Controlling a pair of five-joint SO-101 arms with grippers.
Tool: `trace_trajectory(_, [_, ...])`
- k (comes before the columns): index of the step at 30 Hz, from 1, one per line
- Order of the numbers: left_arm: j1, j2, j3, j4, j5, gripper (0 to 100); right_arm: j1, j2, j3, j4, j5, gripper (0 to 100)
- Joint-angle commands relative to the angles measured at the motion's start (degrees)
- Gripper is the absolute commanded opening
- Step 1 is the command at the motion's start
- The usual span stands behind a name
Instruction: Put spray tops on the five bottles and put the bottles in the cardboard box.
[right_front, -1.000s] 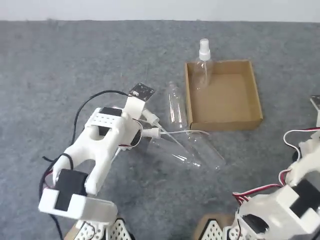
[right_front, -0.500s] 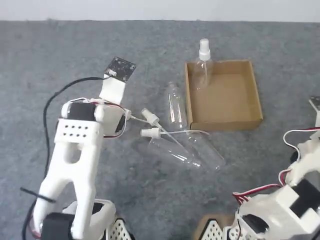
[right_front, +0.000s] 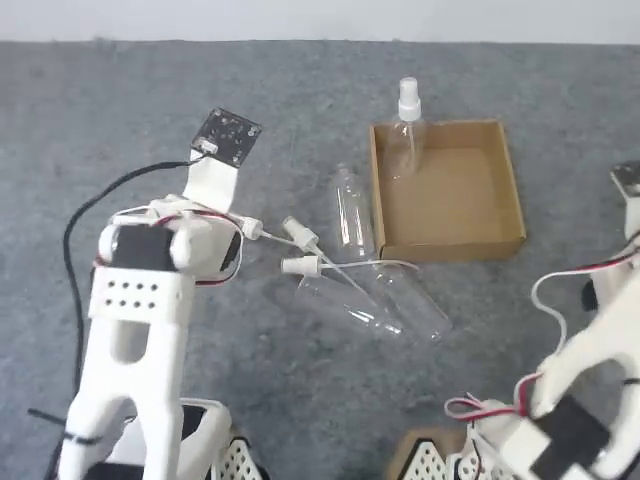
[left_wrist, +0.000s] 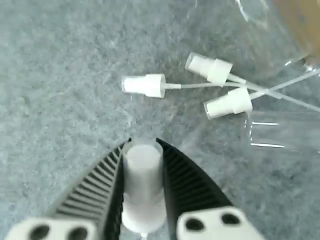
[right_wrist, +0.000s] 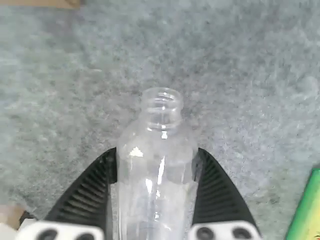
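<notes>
My left gripper (left_wrist: 142, 146) is shut on a white spray top (left_wrist: 142, 182), held above the grey carpet just short of three loose spray tops (left_wrist: 145, 85). In the high view two of those tops (right_front: 300, 265) lie beside three clear bottles (right_front: 352, 212) left of the cardboard box (right_front: 450, 246). One capped bottle (right_front: 407, 128) stands in the box's far left corner. My right gripper (right_wrist: 157, 155) is shut on an open-necked clear bottle (right_wrist: 159, 165), held over the carpet at the table's near right.
The left arm (right_front: 150, 290) stands tall over the left half of the table. The right arm (right_front: 585, 400) is at the near right corner. A green edge (right_wrist: 312, 212) shows beside the right gripper. Open carpet lies at the far left.
The left arm has lifted and drawn back to the left, away from the loose tops, carrying a spray top. The right arm has swung upward at the right edge.
</notes>
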Motion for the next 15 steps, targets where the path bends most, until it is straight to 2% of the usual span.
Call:
trace_trajectory(1, [0.18, -5.98, -3.47, 1.14, 2.29, 1, -6.46, -9.45, -2.29, 3.12, -5.80, 2.0])
trace_trajectory(4, [0.44, -7.38, -5.85, 3.87, 2.29, 1, -10.68, -13.32, -2.20, 3.65, -9.32, 1.9])
trace_trajectory(9, [0.09, -7.74, -10.15, 7.65, 2.11, 1, -18.86, -20.62, 2.37, 6.02, -10.29, 0.6])
trace_trajectory(15, [0.44, -7.91, -10.59, 8.44, 2.46, 1, -30.46, -32.22, 9.76, 6.29, -15.12, 0.6])
